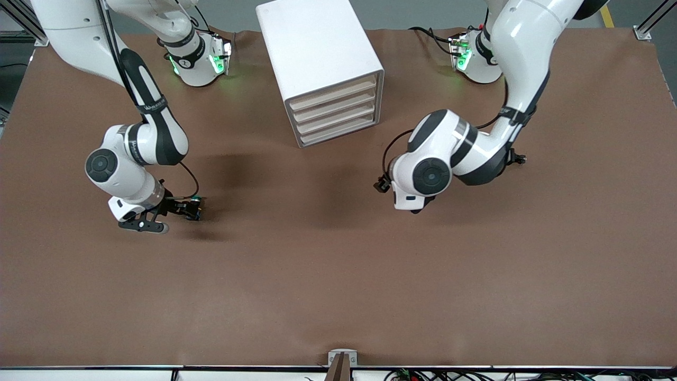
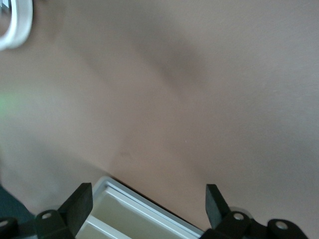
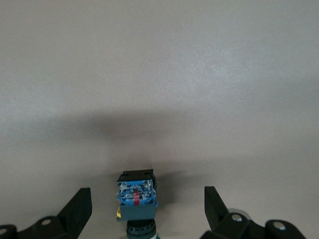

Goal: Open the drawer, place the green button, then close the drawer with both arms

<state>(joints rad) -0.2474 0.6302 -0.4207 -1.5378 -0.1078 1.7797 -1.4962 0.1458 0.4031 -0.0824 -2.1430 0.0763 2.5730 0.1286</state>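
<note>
The right gripper [image 3: 144, 214] sits low over the table [image 1: 338, 275] at the middle left of the front frame, its matte black fingers [image 3: 77, 209] spread wide, closed on nothing. Between them, touching neither, the button [image 3: 137, 199] rests on the table: a boxy dark body with a blue face, red mark and small metal contacts, its round green cap cut off at the bottom edge of the right wrist frame. In the front view the button [image 1: 197, 200] is only a tiny dark speck with a green glint beside the gripper [image 1: 182, 209].

The left gripper [image 2: 149, 209], seen only in its wrist view, also stands wide open and empty; in the front view the arm's glossy white wrist hides it, right of centre. Between its fingers [image 2: 79, 201], at the bottom of that frame, shows a corner of the white cabinet [image 2: 144, 219], blurred.

The cabinet [image 1: 317, 58], smooth and boxy, stands at the top centre of the front frame. All four cream-fronted drawers, including the drawer [image 1: 338, 129] lowest in the stack, sit flush. The table cover is matte brown, softly rippled.
</note>
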